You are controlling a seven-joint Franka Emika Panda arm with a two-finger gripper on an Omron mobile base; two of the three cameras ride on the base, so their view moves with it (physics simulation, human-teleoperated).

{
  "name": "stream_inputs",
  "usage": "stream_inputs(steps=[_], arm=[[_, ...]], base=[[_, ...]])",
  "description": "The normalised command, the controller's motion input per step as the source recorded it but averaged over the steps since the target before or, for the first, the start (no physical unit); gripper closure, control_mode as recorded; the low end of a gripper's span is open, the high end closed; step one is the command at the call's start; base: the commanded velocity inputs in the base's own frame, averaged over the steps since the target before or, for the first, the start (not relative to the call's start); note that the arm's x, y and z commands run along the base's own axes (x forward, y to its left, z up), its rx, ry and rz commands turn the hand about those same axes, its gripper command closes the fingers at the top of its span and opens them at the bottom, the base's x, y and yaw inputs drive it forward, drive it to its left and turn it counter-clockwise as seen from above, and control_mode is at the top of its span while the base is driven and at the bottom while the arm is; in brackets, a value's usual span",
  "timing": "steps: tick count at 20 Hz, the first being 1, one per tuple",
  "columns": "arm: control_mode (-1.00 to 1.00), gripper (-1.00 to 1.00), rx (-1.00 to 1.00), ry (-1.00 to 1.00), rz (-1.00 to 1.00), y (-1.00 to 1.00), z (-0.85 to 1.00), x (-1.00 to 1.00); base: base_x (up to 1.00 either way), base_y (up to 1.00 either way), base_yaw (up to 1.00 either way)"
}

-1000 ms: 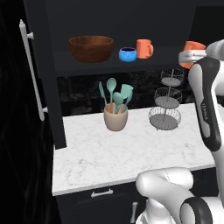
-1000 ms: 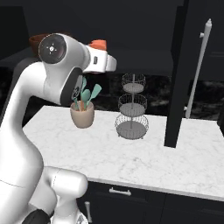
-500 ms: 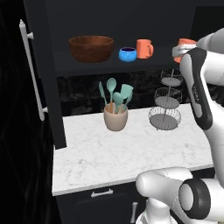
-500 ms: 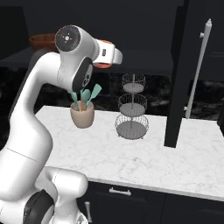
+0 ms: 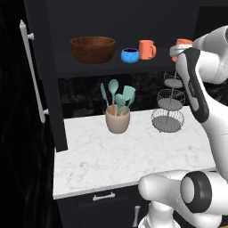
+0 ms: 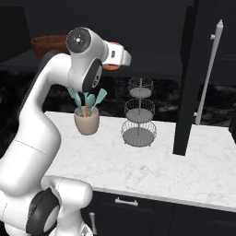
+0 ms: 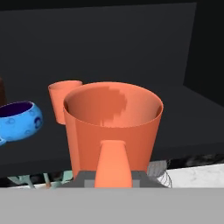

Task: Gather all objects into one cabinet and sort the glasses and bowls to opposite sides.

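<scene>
My gripper (image 5: 180,49) is shut on the handle of an orange mug (image 7: 113,124), held upright in front of the open black cabinet's shelf (image 5: 102,67), at its right end. In the right base view the held mug (image 6: 109,67) peeks out under the white hand. On the shelf stand a brown wooden bowl (image 5: 92,48) at the left, a small blue bowl (image 5: 130,55) and a second orange mug (image 5: 146,49). From the hand, the second mug (image 7: 63,101) and the blue bowl (image 7: 19,121) lie left of the held mug. My fingertips are hidden behind the mug's handle.
The cabinet door (image 5: 44,89) stands open at the left with its white bar handle (image 5: 31,71). On the marble counter (image 5: 102,160) below sit a beige utensil pot with teal spoons (image 5: 117,118) and a tiered wire stand (image 5: 168,104). Another dark door (image 6: 189,78) hangs at the right.
The arm has swung its elbow up and carried the held mug a little higher and leftward, closer to the shelf. The things on the shelf have not moved.
</scene>
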Motion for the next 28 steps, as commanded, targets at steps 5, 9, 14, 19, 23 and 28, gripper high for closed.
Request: stream_inputs(steps=[5,9,14,19,23,28], arm=[[-1.00,1.00,-0.01,0.00,0.00,0.00,-0.04,0.40],[-1.00,1.00,-0.01,0.00,0.00,0.00,0.00,0.34],[-1.00,-1.00,0.00,0.00,0.00,0.00,0.00,0.28],[-1.00,-1.00,0.00,0.00,0.00,-0.04,0.00,0.22],[-1.00,-1.00,0.00,0.00,0.00,-0.05,-0.07,0.06],[-1.00,-1.00,-0.02,0.00,0.00,0.00,-0.03,0.04]], base=[[0.00,0.00,0.00],[0.00,0.00,0.00],[0.00,0.00,0.00],[0.00,0.00,0.00],[0.00,0.00,0.00],[0.00,0.00,0.00]])
